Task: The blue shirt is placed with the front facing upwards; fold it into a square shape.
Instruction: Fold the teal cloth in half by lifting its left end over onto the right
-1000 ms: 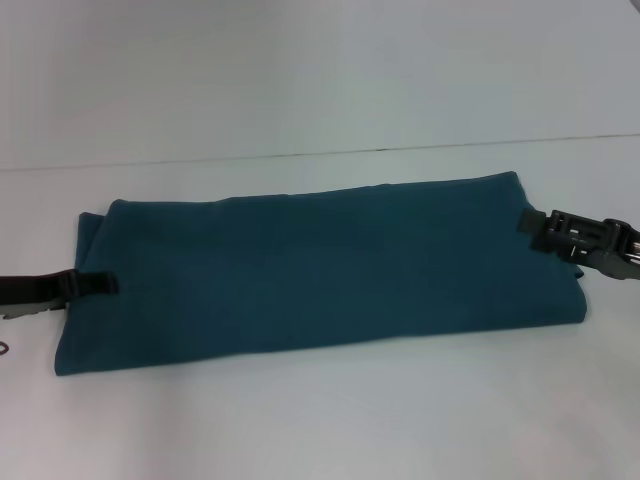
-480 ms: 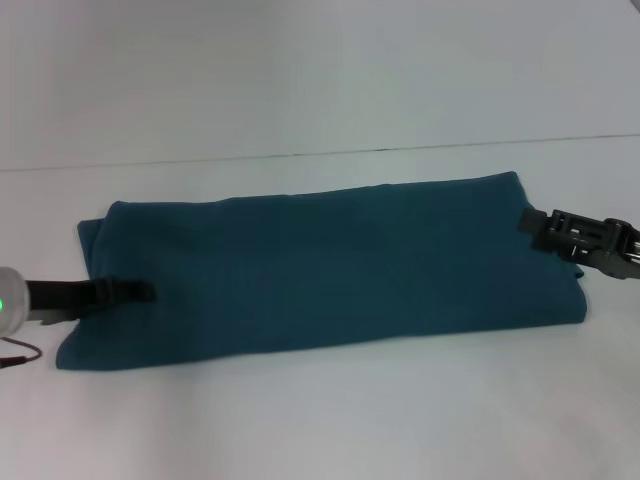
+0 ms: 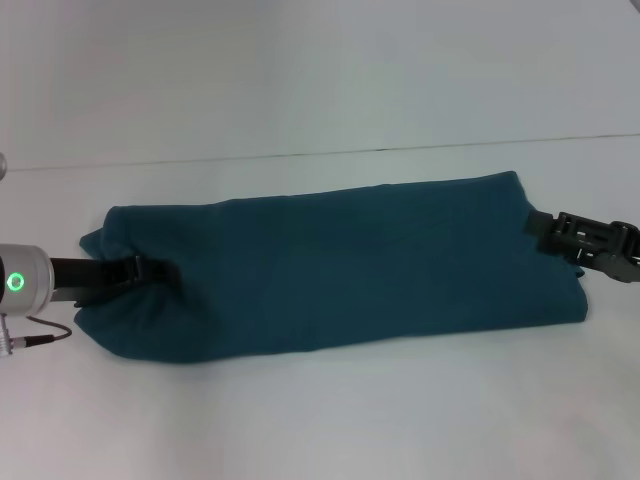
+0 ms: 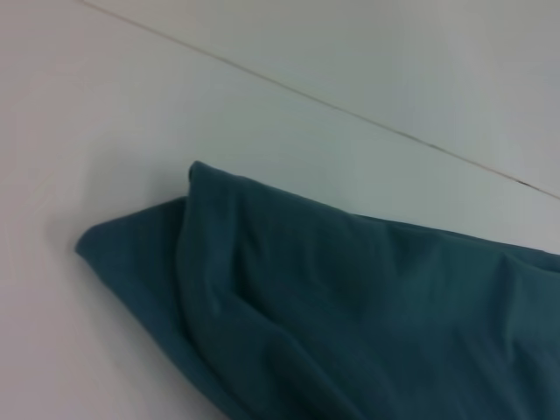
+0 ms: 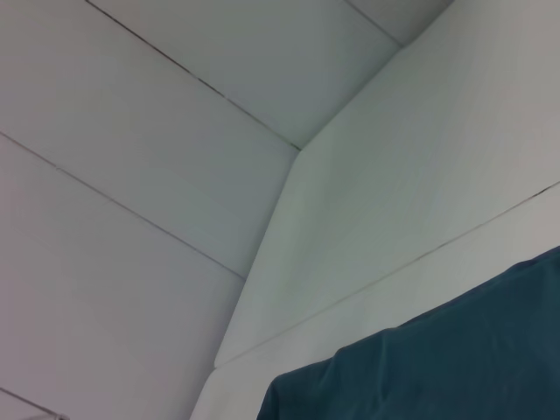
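Observation:
The blue shirt lies on the white table as a long folded band running left to right, plain teal side up, with no lettering showing. My left gripper is at the band's left end, closing on the cloth, which bunches and lifts around it. The left wrist view shows that raised, creased end. My right gripper is at the band's right edge, its tip raised above the cloth. The right wrist view shows only a corner of the shirt under the wall.
The table's far edge meets a white wall behind the shirt. A thin cable hangs by my left arm at the left border. Bare table lies in front of the shirt.
My left gripper has moved right, dragging the shirt's left end inward and bunching it up. The right gripper has stayed at the right edge, shifting slightly outward.

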`<state>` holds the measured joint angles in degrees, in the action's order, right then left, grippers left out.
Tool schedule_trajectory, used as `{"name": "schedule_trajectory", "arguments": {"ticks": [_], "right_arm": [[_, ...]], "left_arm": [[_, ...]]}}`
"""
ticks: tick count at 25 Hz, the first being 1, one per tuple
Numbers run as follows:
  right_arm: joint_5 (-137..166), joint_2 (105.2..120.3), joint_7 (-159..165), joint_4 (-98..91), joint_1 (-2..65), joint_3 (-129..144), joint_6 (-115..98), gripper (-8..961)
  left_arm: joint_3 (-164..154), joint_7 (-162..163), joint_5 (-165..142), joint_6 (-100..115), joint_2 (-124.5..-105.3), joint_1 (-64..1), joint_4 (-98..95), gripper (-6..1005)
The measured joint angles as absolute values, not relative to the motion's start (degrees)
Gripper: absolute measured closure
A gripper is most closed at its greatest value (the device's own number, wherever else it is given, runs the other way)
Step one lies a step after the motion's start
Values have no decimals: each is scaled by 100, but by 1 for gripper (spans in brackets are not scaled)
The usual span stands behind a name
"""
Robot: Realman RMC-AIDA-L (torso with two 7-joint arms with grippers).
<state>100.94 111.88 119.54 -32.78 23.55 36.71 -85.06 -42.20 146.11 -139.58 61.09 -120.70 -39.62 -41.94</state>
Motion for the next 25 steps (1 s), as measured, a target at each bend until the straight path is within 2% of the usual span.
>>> {"name": "schedule_trajectory", "arguments": {"ticks": [10, 15, 21, 25], "right_arm": [[10101, 11188, 11953, -3278, 2328, 3632, -8535, 179], [10086, 11188, 11953, -3278, 2299, 3628, -8540, 180], [10081, 11188, 11953, -3278, 2281, 3628, -8544, 180], [10080, 11188, 11953, -3277, 2273, 3630, -8544, 180]], "left_arm": [[-4214, 14631, -13958, 6094, -12050, -3940, -4187, 576], [-4214, 14601, -13957, 6139, -12050, -3941, -4191, 812], [-4218, 14576, -13952, 6274, -12038, -3908, -4329, 975], [-4078, 14593, -13920, 6359, -11988, -3789, -4544, 975]]}}
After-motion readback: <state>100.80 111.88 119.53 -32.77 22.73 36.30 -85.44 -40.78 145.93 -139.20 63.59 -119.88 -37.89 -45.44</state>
